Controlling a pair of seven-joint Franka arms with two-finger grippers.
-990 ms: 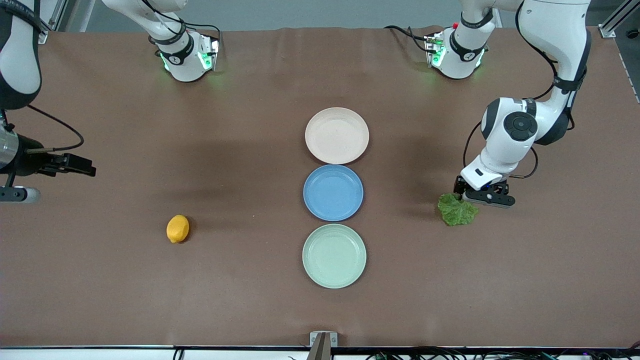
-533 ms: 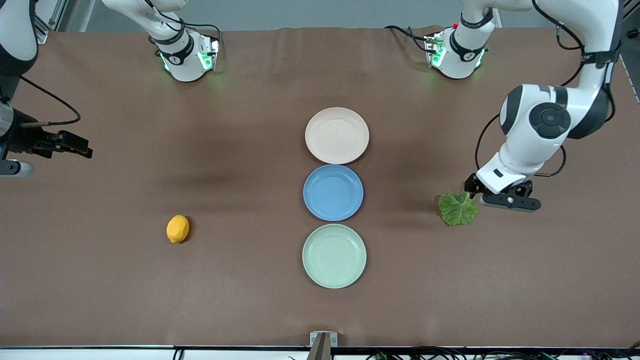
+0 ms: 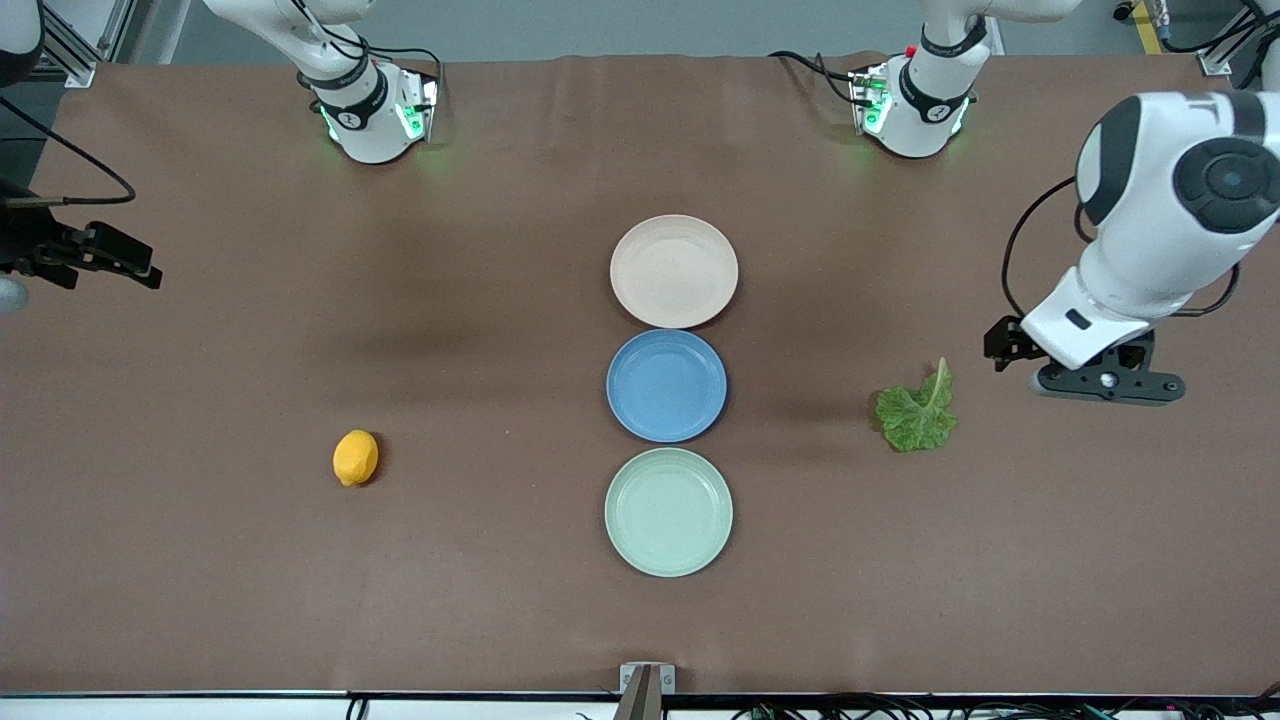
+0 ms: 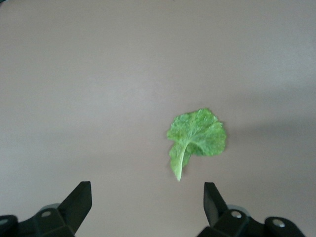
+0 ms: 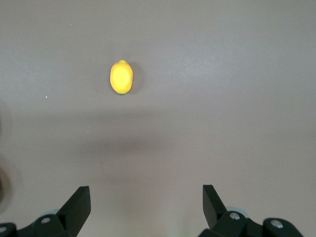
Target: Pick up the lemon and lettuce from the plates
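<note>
Both off the plates: lemon (image 3: 355, 457) on bare table toward right arm's end, lettuce (image 3: 916, 413) toward left arm's; left gripper (image 4: 148, 205) and right gripper (image 5: 147, 205) wide open, empty, task apparently done

Brown table (image 3: 500, 600) with three plates (image 3: 674, 271), lemon (image 3: 355, 458), lettuce (image 3: 915, 415)
</note>
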